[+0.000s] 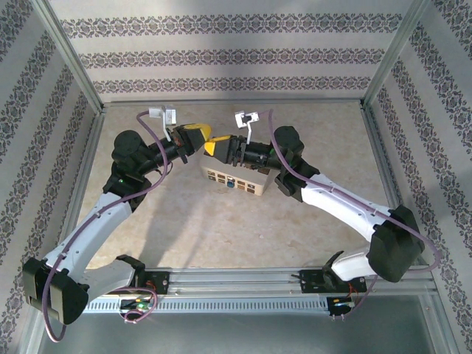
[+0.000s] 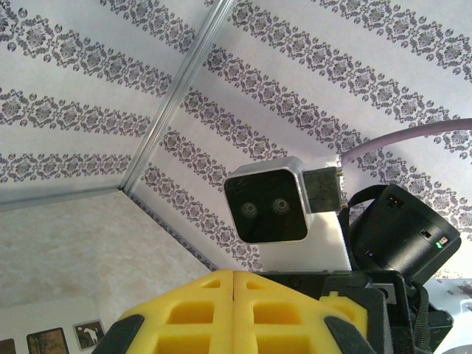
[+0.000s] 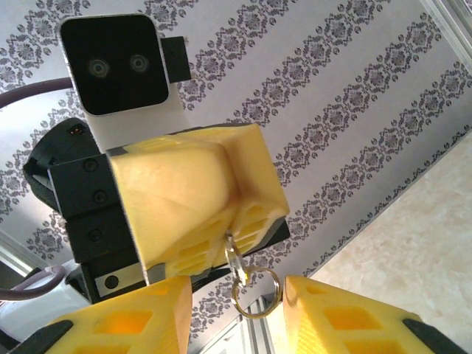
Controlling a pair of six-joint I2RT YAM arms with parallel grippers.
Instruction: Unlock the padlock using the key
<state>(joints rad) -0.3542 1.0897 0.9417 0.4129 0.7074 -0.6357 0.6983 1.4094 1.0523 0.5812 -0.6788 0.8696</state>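
Right fingers (image 3: 354,318) stand apart (key ring (image 3: 255,316) hanging between); left fingers (image 3: 184,192) clamp the key (image 3: 234,258).

Box (image 1: 247,184): cream rectangular block, lay flat on the table, long axis skewed so the left end sat further back than the right. Near long face carried two rows of dark brown ornamental squares, with one small blue mark among them, nature not resolved. Left wrist view caught a strip of the same block (image 2: 66,328), cream with three dark squares.

Key (image 3: 234,258): thin silver piece, pointing down out of the pressed-together fingertips of the left gripper (image 3: 236,225), blade hidden between them. A silver split ring (image 3: 279,289) hung free from its lower end. Key was held in the air, apart from the padlock
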